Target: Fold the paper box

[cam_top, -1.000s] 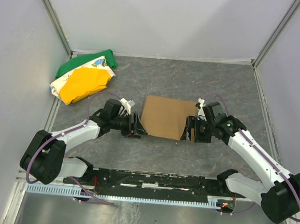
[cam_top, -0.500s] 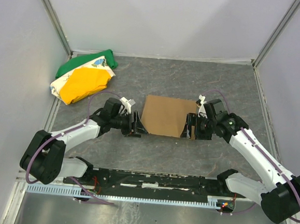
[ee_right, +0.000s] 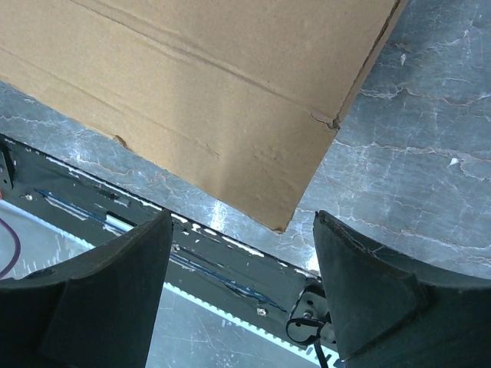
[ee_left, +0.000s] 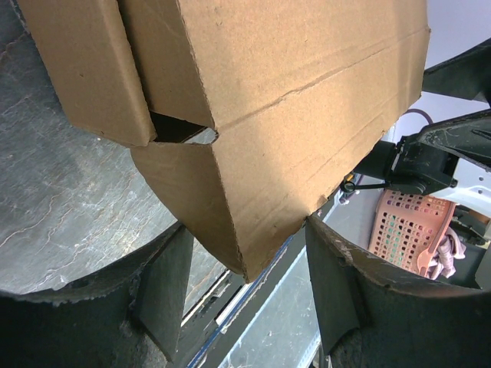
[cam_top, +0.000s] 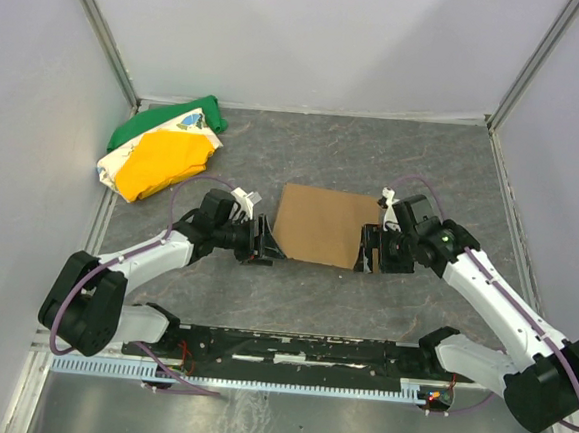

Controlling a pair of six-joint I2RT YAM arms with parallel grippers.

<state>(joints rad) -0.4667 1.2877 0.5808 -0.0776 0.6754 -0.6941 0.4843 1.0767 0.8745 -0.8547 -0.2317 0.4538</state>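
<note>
The paper box is a flat brown cardboard piece lying mid-table, partly folded. My left gripper is at its near-left corner and my right gripper is at its near-right corner. In the left wrist view the box shows a folded side flap, and its corner dips between the open fingers of the left gripper. The right finger touches the box's edge. In the right wrist view the box has its corner just above the gap of the open right gripper, and neither finger touches it.
A green, yellow and white cloth bundle lies at the back left. Enclosure walls stand on three sides. The black base rail runs along the near edge. A pink basket shows beyond the table in the left wrist view.
The right arm has shifted slightly, its wrist turning a little at the box's corner. The box and the left arm have hardly moved.
</note>
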